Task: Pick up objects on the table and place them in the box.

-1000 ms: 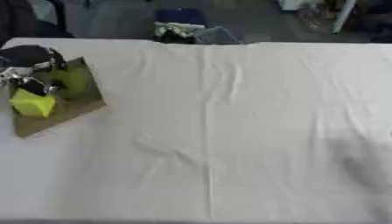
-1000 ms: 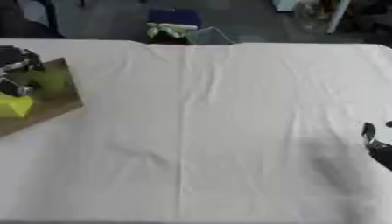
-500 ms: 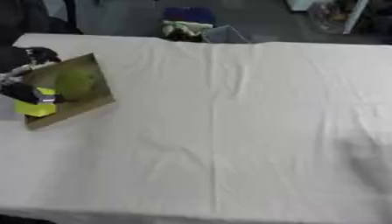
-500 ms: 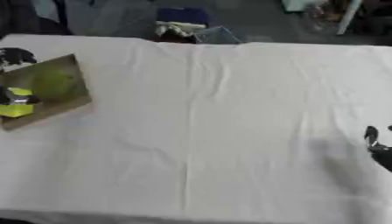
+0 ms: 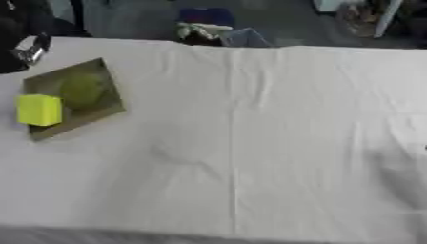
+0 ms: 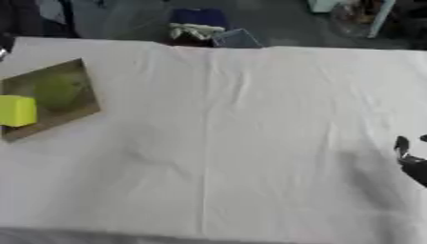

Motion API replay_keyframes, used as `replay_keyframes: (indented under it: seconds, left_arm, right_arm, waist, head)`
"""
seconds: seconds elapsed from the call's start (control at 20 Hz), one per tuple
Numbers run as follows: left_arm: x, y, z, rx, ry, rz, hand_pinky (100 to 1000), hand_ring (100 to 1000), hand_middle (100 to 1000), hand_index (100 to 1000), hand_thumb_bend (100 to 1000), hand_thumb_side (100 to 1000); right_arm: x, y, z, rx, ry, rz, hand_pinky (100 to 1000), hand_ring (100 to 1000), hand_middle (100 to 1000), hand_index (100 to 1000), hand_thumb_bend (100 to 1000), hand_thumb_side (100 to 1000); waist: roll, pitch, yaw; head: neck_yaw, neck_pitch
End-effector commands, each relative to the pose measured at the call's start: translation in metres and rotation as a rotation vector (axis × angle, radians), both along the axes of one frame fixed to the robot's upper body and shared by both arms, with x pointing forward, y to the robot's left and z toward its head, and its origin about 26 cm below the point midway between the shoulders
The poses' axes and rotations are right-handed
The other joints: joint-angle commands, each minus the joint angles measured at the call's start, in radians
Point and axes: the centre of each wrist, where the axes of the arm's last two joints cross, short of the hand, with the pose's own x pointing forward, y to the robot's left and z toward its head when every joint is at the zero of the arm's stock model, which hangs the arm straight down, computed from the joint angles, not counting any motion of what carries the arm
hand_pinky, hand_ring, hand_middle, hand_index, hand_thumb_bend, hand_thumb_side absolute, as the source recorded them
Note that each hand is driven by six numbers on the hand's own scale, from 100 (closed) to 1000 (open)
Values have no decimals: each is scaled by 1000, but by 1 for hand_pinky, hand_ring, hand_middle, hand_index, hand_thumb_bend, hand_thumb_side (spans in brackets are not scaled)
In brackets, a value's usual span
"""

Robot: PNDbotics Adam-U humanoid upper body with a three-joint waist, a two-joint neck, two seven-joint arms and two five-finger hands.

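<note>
The box, holding a yellow block and a green ball, lies just below the left hand. That hand is nearer; its fingers cannot be made out. The right hand sits far across the worktop, apparently empty.

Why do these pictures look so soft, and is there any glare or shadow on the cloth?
Left eye view: everything is smeared, so the yellow block and green ball in the box have fuzzy edges. Right eye view: equally soft; the right hand at the edge is a dark blur, with a faint grey shadow on the white tablecloth beside it. No glare in either view.
</note>
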Motion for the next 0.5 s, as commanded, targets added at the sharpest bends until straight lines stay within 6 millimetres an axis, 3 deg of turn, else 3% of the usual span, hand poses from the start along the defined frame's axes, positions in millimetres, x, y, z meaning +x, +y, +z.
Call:
replay_keyframes:
  seconds: [0.05, 0.5]
  left_arm:
    - [-8, -15, 16, -153, -157, -53, 723, 638, 740, 829, 109, 651]
    - [-31, -48, -7, -561, -280, -98, 673, 580, 657, 776, 100, 721]
  right_arm:
    - [2, -10, 11, -12, -27, -17, 735, 991, 594, 889, 257, 294]
    - [0, -9, 7, -4, -22, -15, 736, 992, 593, 891, 252, 295]
  waist:
    - [1, -14, 0]
    - [-3, -19, 8]
  head:
    - [-2, 4]
    - [6, 5]
